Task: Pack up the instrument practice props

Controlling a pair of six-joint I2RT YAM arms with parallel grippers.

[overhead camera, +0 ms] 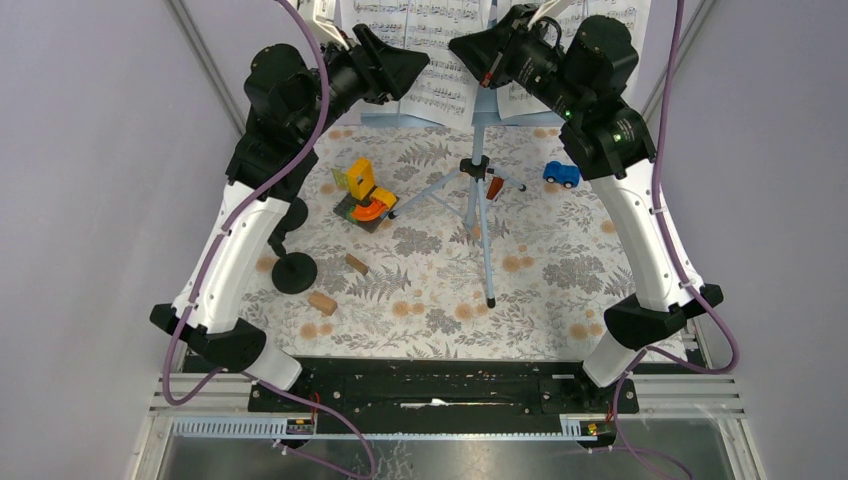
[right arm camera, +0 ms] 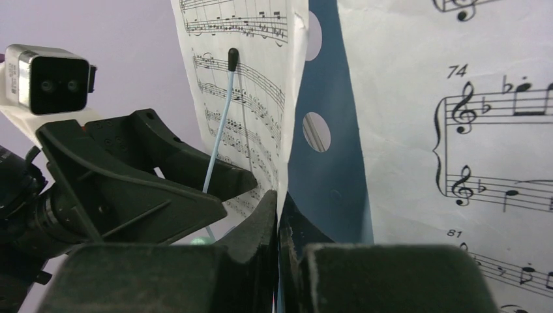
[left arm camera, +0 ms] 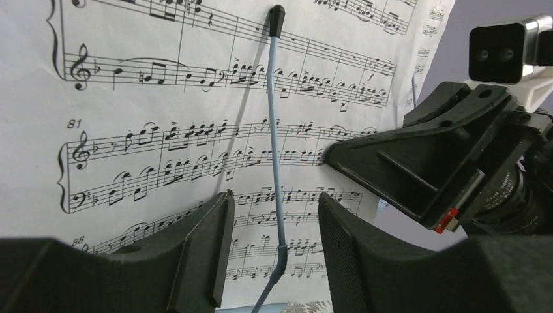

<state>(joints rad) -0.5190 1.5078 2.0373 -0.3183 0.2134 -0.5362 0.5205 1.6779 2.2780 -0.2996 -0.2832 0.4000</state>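
Observation:
The pale blue music rack [overhead camera: 473,165] stands on tripod legs at the back of the mat, with white sheet-music pages [overhead camera: 445,95] on it. My left gripper [left arm camera: 274,202] is open in front of a page [left arm camera: 163,98]. Its fingers straddle the rack's thin blue page-holder wire [left arm camera: 274,130] without touching it. My right gripper [right arm camera: 279,202] is shut on the inner edge of the left page [right arm camera: 248,78], beside the perforated rack panel [right arm camera: 332,143]. In the top view the two grippers [overhead camera: 420,65] [overhead camera: 455,47] nearly meet. A black round-based mic holder [overhead camera: 293,272] stands at the front left.
A yellow-and-orange toy [overhead camera: 362,195] sits left of the tripod and a small blue toy car [overhead camera: 561,174] to its right. Brown wooden blocks [overhead camera: 322,302] [overhead camera: 356,264] [overhead camera: 494,187] lie on the floral mat [overhead camera: 540,290]. Purple walls close in both sides.

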